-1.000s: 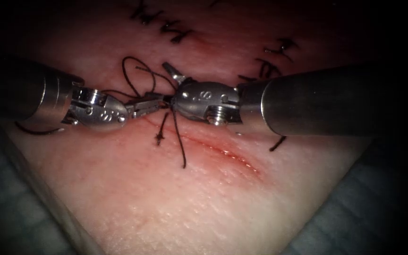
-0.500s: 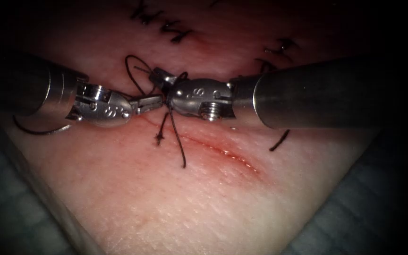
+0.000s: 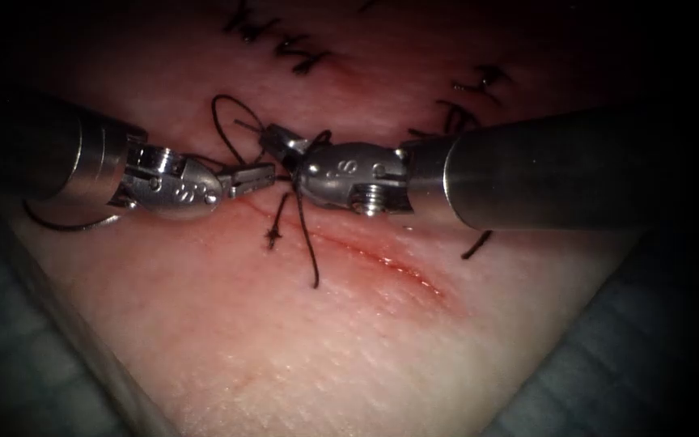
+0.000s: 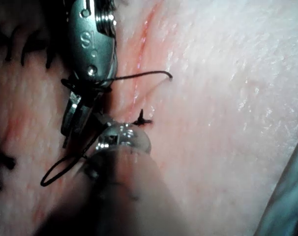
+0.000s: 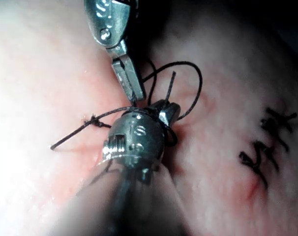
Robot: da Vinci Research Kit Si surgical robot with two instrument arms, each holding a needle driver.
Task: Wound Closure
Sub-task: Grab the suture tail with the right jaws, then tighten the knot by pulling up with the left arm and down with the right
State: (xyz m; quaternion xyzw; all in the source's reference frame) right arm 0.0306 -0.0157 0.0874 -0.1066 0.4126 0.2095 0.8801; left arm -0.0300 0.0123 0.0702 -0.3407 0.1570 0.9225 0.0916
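Observation:
The left tool (image 3: 251, 175) comes in from the left with its jaws shut on the dark thread (image 3: 222, 129), just above the upper end of the cut (image 3: 382, 260). The right tool (image 3: 278, 142) meets it from the right, tips pointing up and left. Thread is wound around its wrist, and its jaws are shut on the thread's short end (image 5: 170, 86). Two thread tails (image 3: 307, 243) hang over the cut, one ending in a small knot (image 3: 271, 238). A thin curved arc that looks like the needle (image 3: 62, 224) lies on the tissue under the left shaft, held by neither tool.
Finished dark stitches (image 3: 285, 44) run across the far tissue, with more at the right (image 3: 471, 105). Red fluid tints the tissue along the cut. The tissue's edges slope down to grey cloth (image 3: 26, 356) at both lower corners.
The right tool's jaws, open a second ago, have closed on the thread's short end by the loop. The left tool has shifted slightly to the right.

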